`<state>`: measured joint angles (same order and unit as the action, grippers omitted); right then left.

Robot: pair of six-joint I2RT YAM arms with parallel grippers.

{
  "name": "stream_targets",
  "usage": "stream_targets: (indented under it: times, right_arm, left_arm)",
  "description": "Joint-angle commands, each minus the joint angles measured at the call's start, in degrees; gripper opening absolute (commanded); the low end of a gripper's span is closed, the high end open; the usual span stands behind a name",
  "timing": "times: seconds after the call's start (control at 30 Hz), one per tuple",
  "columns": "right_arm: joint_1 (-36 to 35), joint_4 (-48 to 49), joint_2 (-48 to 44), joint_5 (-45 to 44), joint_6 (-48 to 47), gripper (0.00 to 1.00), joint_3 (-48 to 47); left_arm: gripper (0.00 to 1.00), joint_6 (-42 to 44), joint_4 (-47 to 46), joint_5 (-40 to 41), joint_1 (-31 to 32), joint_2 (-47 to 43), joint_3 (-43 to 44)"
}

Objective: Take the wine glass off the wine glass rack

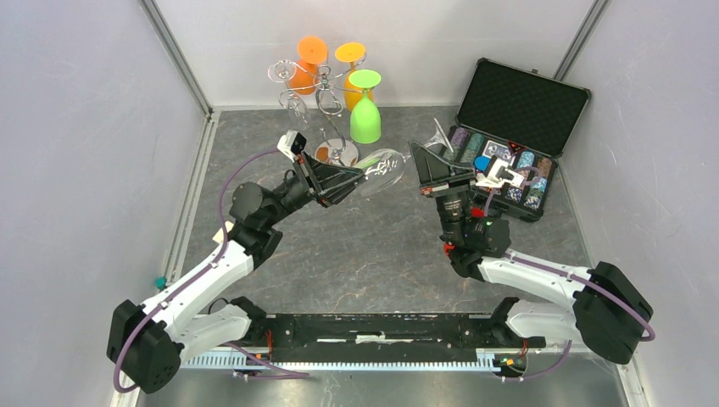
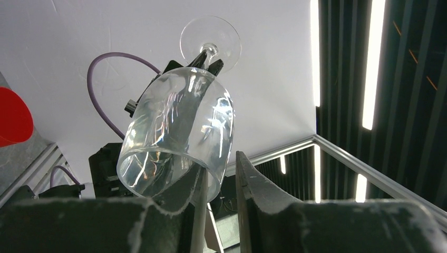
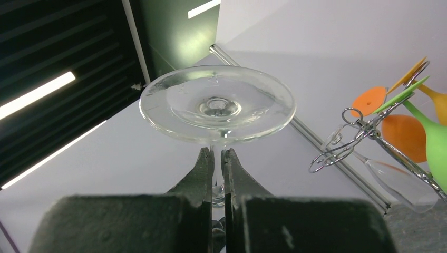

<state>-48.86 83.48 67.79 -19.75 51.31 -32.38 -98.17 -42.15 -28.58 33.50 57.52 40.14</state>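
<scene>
Currently, the wine glass (image 1: 383,168) is hanging clear of the wine glass rack (image 1: 326,95). It is lying roughly level above the table (image 1: 373,254) between the two arms. Its bowl is being held well above the level of the rack's round base, with no visible contact.

The right gripper (image 3: 217,156) is clamping the stem just under the foot, its jaws nearly together on it. The left gripper (image 2: 221,171) is meeting the bowl's rim. One finger is showing through the glass from inside, and the other finger (image 2: 250,184) is standing just outside the rim edge. The jaws are narrow, but whether they are pinching the wall cannot be told.

A broad stretch of grey table is showing between the glass and the arm bases. Behind the glass, a green glass (image 1: 365,112) and orange glasses (image 1: 306,66) are hanging inverted on the rack, close to the back wall. To the right, an open case (image 1: 519,106) is sitting near the right gripper, its front edge close beside the wrist.
</scene>
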Motion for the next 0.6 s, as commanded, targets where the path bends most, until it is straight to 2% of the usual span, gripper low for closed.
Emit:
stream_targets:
  times: [0.0,0.23,0.33,0.4,0.5,0.53,0.57]
  right_arm:
    - [-0.72,3.69,0.83,3.51,-3.72,0.00,1.85]
    - [-0.71,3.97,1.15,2.61,-1.71,0.00,2.81]
    - [-0.71,2.71,0.54,1.22,-1.47,0.00,3.35]
    - [-0.73,2.33,0.28,0.17,-1.16,0.00,3.85]
    - [-0.75,2.04,0.39,-1.05,0.75,0.00,4.33]
    - [-0.72,2.04,0.58,-1.03,1.14,0.00,4.26]
    - [-0.73,2.02,0.68,-0.97,1.55,0.00,4.16]
  left_arm:
    - [0.02,-2.04,-5.93,1.41,0.22,-0.27,2.81]
    - [0.03,1.09,-6.28,0.26,0.19,0.31,3.02]
    - [0.42,2.63,-6.20,-0.85,0.18,0.36,3.89]
    - [0.48,4.16,-4.74,-0.89,0.18,-0.06,4.31]
    - [0.48,7.28,-1.82,-1.04,0.17,-0.60,5.15]
    - [0.45,8.25,-0.68,-1.07,0.21,-0.80,5.29]
    - [0.36,9.10,-0.06,-1.07,0.17,-0.96,5.47]
